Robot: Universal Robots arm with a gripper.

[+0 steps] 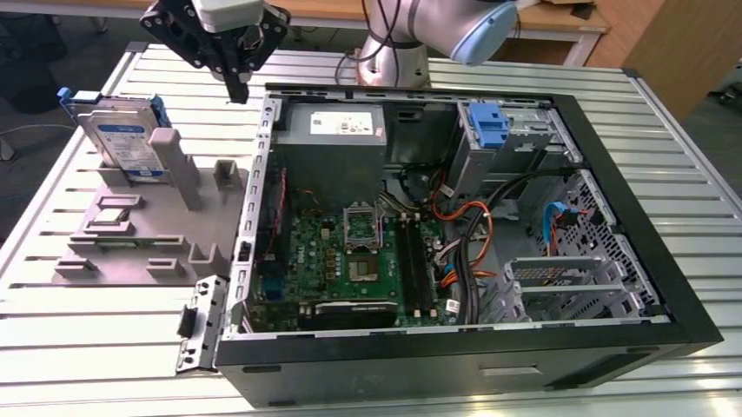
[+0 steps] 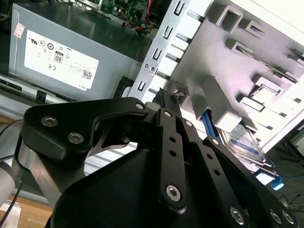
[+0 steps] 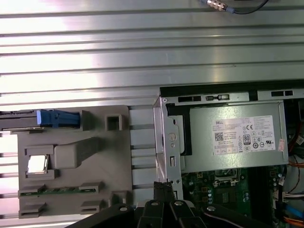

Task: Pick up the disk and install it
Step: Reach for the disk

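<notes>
At upper left of the exterior view, we saw the gripper (image 1: 239, 95) pinched shut, empty — raised so, it was clear of the upright disk (image 1: 125, 143) on its stand (image 1: 162, 221).

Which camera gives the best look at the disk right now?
The exterior view: the disk stands on edge in the grey holder, label face showing. The first wrist view shows it edge-on as a blue strip; the second wrist view, a corner beyond the gripper.

1. Disk (image 1: 122, 139): silver HDD w/ white-blue label, blue plastic carrier.
2. Stands on edge, near upright, in gray holder (image 1: 162, 228), exterior view's left of PC case (image 1: 464, 369), outside it.
</notes>
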